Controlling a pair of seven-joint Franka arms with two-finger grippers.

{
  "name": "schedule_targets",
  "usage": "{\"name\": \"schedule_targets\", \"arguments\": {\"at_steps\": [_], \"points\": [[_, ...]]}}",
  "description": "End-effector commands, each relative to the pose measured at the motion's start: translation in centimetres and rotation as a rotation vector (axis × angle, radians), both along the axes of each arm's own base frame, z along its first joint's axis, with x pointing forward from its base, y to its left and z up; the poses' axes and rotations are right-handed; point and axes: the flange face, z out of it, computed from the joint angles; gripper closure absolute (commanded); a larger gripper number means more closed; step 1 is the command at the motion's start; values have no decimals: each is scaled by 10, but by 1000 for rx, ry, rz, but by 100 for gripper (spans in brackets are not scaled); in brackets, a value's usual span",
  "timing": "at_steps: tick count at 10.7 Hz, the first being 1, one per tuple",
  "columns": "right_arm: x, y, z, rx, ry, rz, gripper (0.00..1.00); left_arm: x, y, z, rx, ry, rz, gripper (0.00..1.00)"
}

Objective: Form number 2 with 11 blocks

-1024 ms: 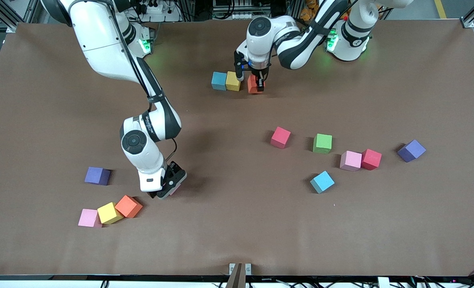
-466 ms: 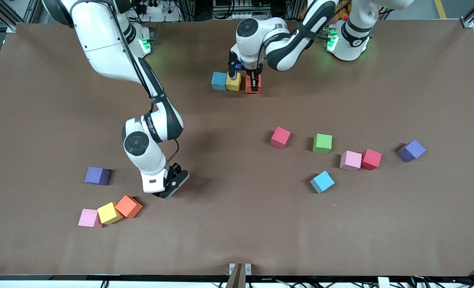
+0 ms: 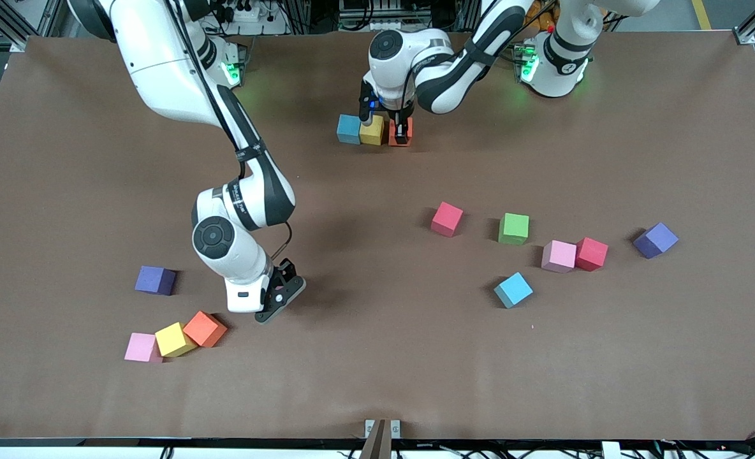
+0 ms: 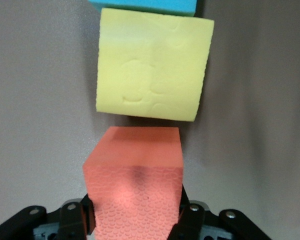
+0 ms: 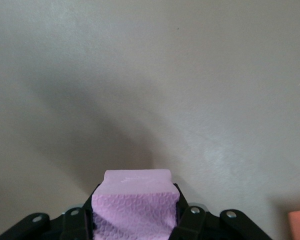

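A blue block [image 3: 349, 129] and a yellow block [image 3: 371, 129] sit side by side near the robots' bases. My left gripper [image 3: 402, 134] is shut on an orange block [image 4: 135, 180] and holds it low, right beside the yellow block [image 4: 152, 65], with a narrow gap between them. The blue block [image 4: 145, 5] continues that row. My right gripper [image 3: 277, 298] is shut on a pink block [image 5: 135, 205] and hangs a little above the bare table toward the right arm's end. In the front view the fingers hide this pink block.
Loose blocks near the right gripper: purple [image 3: 155, 280], orange [image 3: 205, 328], yellow [image 3: 175, 339], pink [image 3: 140, 347]. Toward the left arm's end lie crimson [image 3: 447, 218], green [image 3: 513, 228], pink [image 3: 558, 256], red [image 3: 591, 254], purple [image 3: 655, 240] and blue [image 3: 513, 289] blocks.
My left gripper has carried the orange block sideways up to the yellow block. My right gripper has shut on the pink block and risen slightly off the table.
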Motion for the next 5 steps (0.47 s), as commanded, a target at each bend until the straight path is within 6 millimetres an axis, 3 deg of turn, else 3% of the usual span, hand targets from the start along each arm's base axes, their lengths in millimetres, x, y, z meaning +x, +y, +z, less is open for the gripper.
{"name": "schedule_targets", "arguments": {"at_steps": [1, 3, 5], "points": [[-15, 30, 19, 35, 43, -138, 75, 0, -13, -3, 9, -14, 9, 99], [-30, 52, 29, 35, 71, -199, 75, -2, -18, -4, 7, -9, 3, 99], [-41, 63, 43, 42, 84, -265, 75, -3, -18, -7, 9, -5, 12, 99]]}}
